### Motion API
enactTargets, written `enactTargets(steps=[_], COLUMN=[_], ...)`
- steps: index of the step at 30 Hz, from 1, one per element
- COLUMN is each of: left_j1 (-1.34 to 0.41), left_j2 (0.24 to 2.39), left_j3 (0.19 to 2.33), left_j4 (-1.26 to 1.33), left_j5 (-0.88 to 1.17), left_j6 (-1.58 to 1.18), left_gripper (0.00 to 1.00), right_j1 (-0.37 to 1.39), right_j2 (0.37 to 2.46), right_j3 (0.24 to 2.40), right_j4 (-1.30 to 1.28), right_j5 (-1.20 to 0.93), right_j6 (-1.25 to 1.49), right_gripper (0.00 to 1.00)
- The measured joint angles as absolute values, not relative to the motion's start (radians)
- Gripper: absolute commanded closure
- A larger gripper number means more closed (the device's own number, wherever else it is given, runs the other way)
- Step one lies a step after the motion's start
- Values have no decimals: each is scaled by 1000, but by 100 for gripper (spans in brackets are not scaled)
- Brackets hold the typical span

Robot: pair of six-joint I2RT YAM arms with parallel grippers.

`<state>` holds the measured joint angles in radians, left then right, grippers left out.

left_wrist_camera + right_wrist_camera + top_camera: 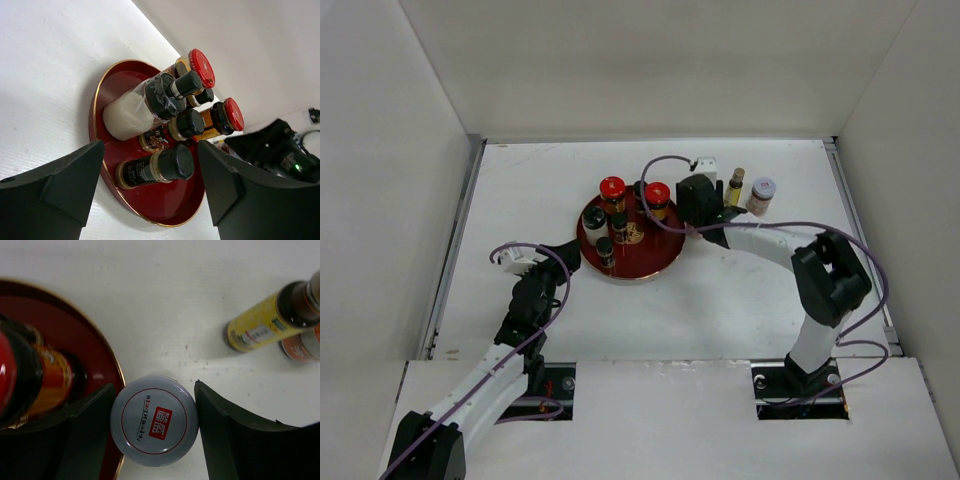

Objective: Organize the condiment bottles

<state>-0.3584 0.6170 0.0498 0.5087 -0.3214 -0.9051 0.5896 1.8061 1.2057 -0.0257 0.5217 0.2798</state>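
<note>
Six condiment bottles stand upright on your round red tray with a gold rim, which sits mid-tabletop. A red-lidded amber jar is at the tray's 11 o'clock and a second red-lidded amber jar at 1 o'clock, with a small dark black-capped bottle between them at 12. A clear jar of white powder with a black cap is at 9, a dark labelled bottle near the centre, and another dark black-capped bottle at 7. Your left gripper hovers off the tray's 8 o'clock edge, jaws spread wide and holding nothing. Your right gripper hangs at the tray's 2 o'clock edge, jaws straddling a grey-lidded jar with a red square mark that is held in the air just beside the rim. The jaws lie close to both sides of the lid, and they pinch it. Further out at 2 o'clock from that gripper, a slim yellow bottle with a dark cap and a pale-lidded jar with an orange label stand just beside each other.
</note>
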Motion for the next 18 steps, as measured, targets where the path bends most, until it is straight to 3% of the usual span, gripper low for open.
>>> enactTargets(steps=[9, 18], left_j1=[-354, -348], left_j2=[631, 631], left_j3=[50, 50], left_j4=[506, 503], left_j5=[-312, -306], left_j6=[-906, -906], left_gripper=[25, 25], right_j1=[793, 945], right_j2=[1616, 1768], right_j3=[1122, 1242], right_j4=[-103, -73], right_j5=[597, 591], right_j6=[310, 358], right_gripper=[48, 45])
